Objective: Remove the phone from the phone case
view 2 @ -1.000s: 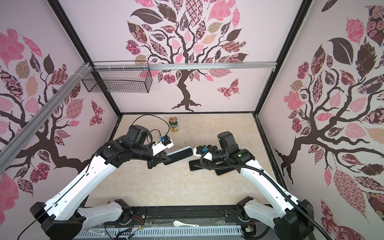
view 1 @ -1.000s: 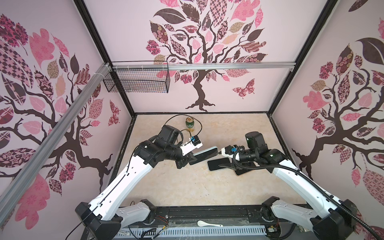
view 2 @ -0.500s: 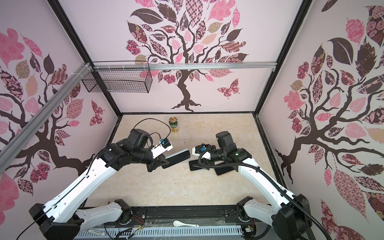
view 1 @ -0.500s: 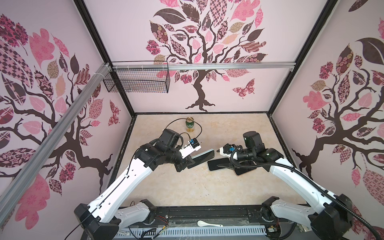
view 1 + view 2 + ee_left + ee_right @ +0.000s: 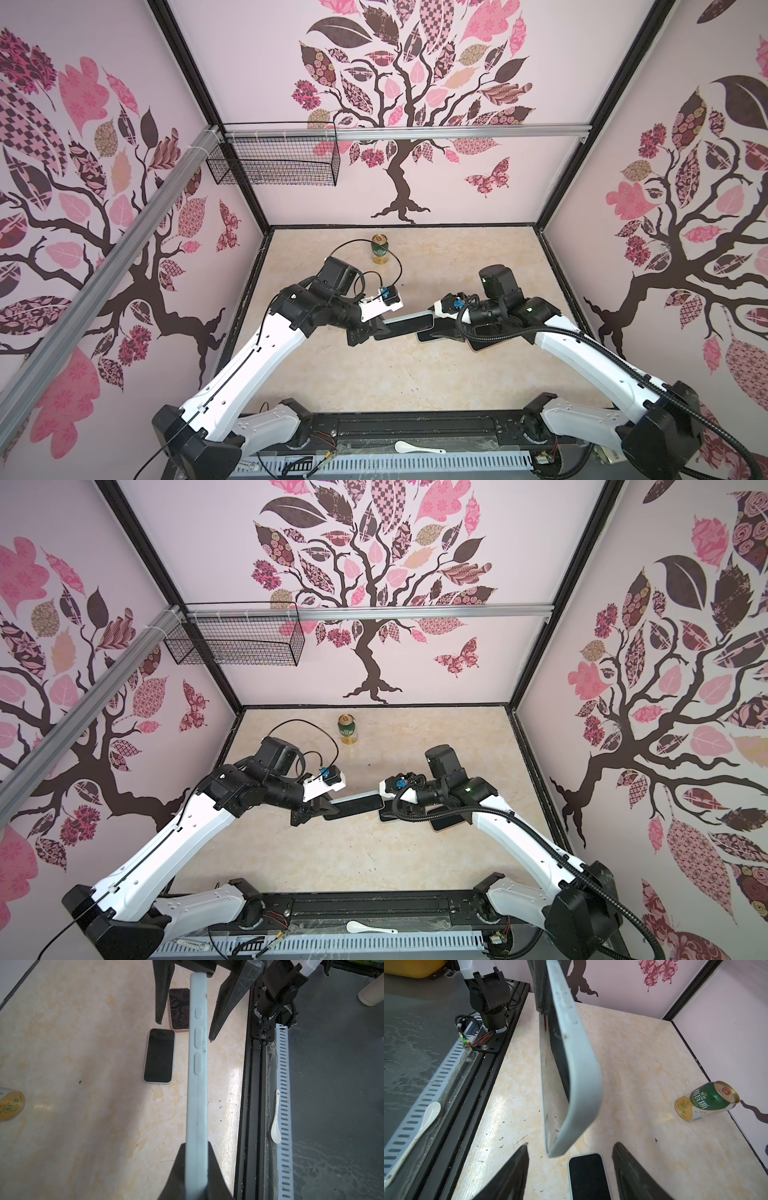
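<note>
My left gripper (image 5: pixel 196 1167) is shut on one end of the phone case (image 5: pixel 197 1084), a pale blue case held edge-on above the table. The phone (image 5: pixel 550 1088) sits inside it, its dark screen showing in the right wrist view. In both top views the cased phone (image 5: pixel 405 324) (image 5: pixel 353 806) spans the gap between the arms. My right gripper (image 5: pixel 572 1145) is open, a finger (image 5: pixel 508 1172) on either side of the case's free end, not touching it. From the left wrist view those fingers (image 5: pixel 230 1001) straddle the far end.
Two other phones lie flat on the table under the right arm, one in a pale case (image 5: pixel 159 1055) (image 5: pixel 588 1176), one in a pink case (image 5: pixel 179 1009). A green can (image 5: pixel 379 249) (image 5: pixel 706 1101) stands at the back. A white spoon (image 5: pixel 417 448) lies on the front rail.
The left gripper has brought the cased phone lower and more level. The right gripper has moved left, so that its open fingers now flank the case's free end.
</note>
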Available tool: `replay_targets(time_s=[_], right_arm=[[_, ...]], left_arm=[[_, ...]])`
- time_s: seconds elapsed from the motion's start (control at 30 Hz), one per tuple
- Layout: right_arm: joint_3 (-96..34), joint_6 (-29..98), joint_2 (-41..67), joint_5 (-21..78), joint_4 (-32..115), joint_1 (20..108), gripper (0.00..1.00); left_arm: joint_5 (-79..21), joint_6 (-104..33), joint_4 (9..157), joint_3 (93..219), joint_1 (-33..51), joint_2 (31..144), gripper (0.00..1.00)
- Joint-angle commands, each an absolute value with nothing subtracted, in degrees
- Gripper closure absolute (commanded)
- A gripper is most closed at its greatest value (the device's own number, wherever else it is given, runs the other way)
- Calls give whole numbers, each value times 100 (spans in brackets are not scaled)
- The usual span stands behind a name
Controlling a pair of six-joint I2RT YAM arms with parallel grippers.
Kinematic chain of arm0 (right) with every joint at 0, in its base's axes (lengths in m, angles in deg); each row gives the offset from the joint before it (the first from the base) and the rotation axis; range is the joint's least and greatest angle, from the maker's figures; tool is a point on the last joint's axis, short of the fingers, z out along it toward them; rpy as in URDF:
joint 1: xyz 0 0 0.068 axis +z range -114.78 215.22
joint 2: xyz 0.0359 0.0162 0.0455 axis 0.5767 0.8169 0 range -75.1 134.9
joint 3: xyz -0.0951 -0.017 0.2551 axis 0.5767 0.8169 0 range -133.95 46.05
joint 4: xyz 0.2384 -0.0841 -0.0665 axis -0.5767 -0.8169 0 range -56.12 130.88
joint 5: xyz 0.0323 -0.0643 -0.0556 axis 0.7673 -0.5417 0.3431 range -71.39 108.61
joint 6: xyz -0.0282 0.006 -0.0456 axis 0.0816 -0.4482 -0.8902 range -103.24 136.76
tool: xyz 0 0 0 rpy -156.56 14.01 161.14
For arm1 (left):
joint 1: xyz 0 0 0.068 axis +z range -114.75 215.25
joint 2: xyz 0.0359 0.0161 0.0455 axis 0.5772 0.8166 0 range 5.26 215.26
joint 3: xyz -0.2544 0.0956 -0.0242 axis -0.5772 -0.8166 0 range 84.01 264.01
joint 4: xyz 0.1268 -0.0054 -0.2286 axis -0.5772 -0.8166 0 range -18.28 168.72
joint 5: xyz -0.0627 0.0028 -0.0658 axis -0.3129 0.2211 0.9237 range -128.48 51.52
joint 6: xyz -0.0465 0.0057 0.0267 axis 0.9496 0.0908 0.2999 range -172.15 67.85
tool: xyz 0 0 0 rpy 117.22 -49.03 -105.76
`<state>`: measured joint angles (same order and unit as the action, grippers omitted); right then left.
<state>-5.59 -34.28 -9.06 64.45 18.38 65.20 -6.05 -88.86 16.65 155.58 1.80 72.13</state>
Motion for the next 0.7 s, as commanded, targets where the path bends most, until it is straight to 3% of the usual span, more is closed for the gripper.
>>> replay_targets(time_s=[0.0,0.67], right_arm=[[-690,-3490,-822,6481,1631,6589,36],[-809,-3599,-850,6277,1329,6886,58]], left_arm=[[-312,-9170,1659,15741,188,7210,100],[-464,-9414,1376,16130,193,7516,100]])
